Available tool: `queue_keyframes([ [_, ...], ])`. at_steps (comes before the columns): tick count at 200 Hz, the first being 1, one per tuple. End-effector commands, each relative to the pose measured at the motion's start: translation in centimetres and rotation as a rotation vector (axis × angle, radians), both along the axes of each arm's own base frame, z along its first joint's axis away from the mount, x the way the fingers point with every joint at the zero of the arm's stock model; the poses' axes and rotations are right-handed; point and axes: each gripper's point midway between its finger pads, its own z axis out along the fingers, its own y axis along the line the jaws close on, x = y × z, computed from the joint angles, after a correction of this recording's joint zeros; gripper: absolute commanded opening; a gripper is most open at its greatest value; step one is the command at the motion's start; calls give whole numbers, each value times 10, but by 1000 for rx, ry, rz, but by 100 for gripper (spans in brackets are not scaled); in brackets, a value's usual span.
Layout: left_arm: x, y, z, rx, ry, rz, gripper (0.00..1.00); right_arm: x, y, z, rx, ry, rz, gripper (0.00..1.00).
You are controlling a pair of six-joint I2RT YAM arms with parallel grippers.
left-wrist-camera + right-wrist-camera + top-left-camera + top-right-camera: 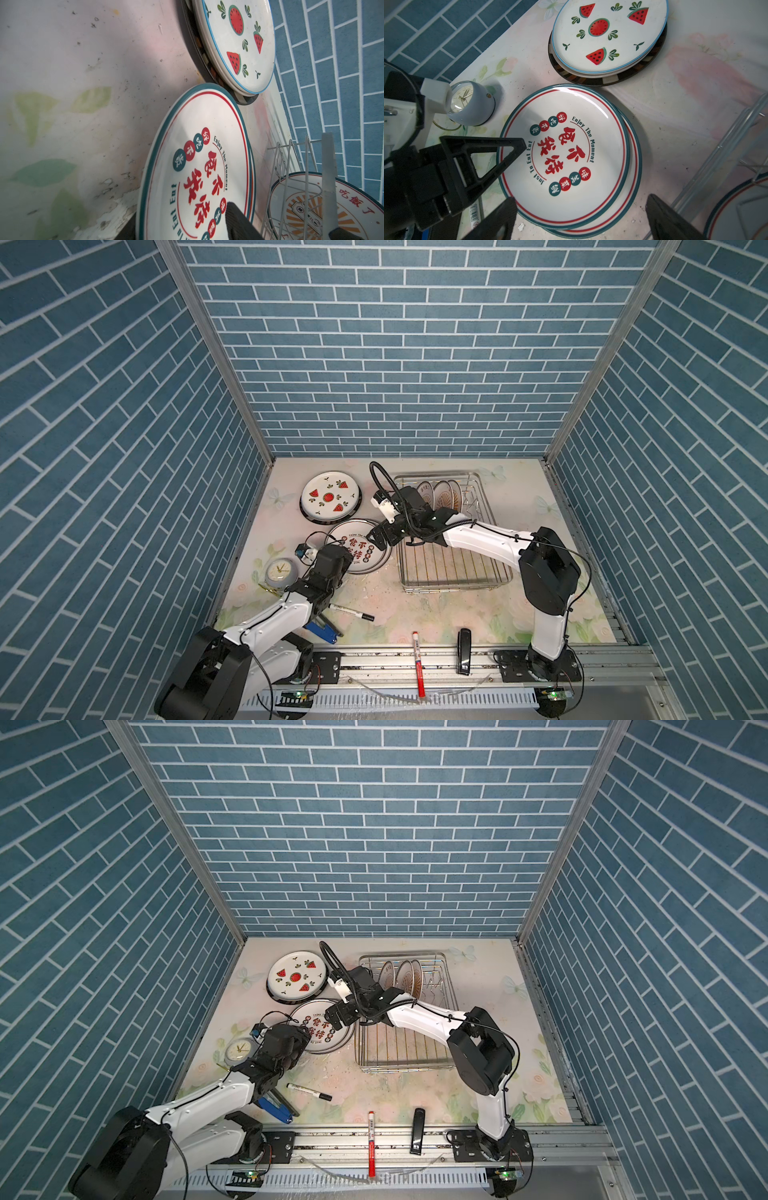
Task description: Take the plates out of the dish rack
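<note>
Two red-character plates lie stacked flat on the table, left of the dish rack. A watermelon plate tops another stack behind them. Three plates stand upright at the rack's far end; the sunburst one shows in the left wrist view. My left gripper is open, one finger over the top character plate's near-left rim and the other below it. My right gripper hangs wide open over the stack's rack-side edge, holding nothing.
A small grey clock stands left of the character plates, by my left wrist. A black marker and a blue tool lie near the left arm. A red pen and a black bar rest at the front rail.
</note>
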Motion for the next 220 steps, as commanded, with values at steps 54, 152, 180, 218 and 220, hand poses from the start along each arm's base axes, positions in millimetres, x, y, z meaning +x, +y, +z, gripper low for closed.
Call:
queue_keyframes([
  [54, 3, 9, -4, 98, 75, 23, 63, 6, 5, 7, -13, -46, 2, 98],
  [152, 3, 18, 3, 158, 65, 40, 78, 8, 4, 7, -12, -58, -8, 98],
  [180, 4, 18, 7, 158, 53, 35, 78, 9, 3, 6, -14, -60, -12, 98],
  [218, 5, 22, 20, 200, 15, 15, 88, 7, 1, 14, 1, -88, -11, 99],
  [220, 5, 23, 22, 213, 12, 10, 91, 7, 0, 16, 1, -94, -12, 99],
])
